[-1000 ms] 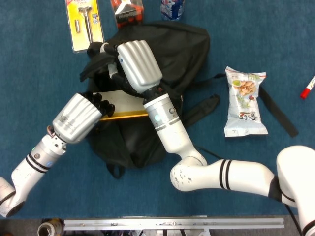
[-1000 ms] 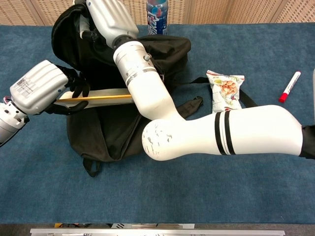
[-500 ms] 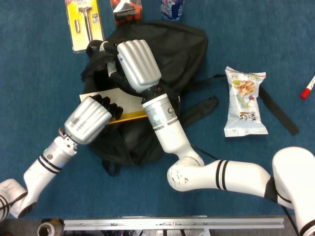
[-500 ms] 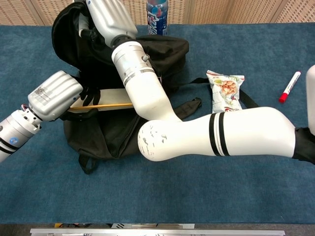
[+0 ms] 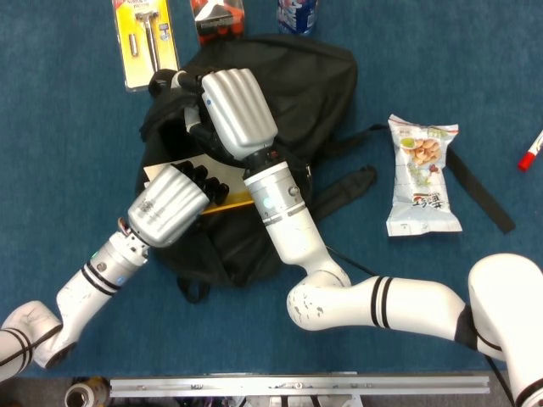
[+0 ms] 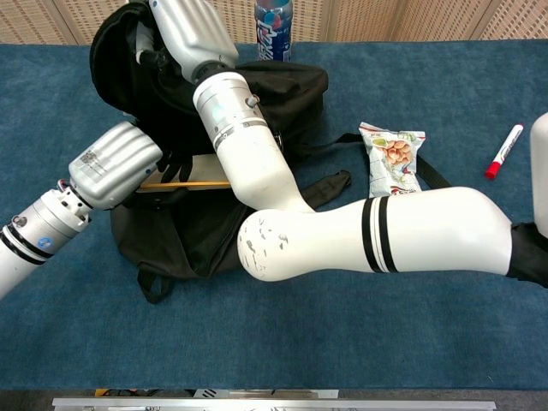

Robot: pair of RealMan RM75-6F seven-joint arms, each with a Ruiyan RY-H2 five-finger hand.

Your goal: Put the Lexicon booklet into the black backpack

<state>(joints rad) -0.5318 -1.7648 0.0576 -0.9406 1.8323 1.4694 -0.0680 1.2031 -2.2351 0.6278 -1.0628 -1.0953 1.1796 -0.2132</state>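
Left robot hand grips booklet; right robot hand holds backpack.

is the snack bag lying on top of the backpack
No, the snack bag lies on the blue table to the right of the backpack, apart from its body.

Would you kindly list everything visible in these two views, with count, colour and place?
Black backpack: one, black, centre of the table, top flap held open.
Lexicon booklet: one, pale cover with a yellow edge, at the backpack's opening.
Snack packet: one, white and green, right of the backpack.
Marker: one, white with red cap, far right.
Tool blister pack: one, yellow, far edge, left.
Red and black package: one, far edge, partly cut off.
Bottle: one, blue label, behind the backpack.
Table: one, blue.
Left robot hand: one, silver, holds the booklet.
Right robot hand: one, silver, holds the flap.
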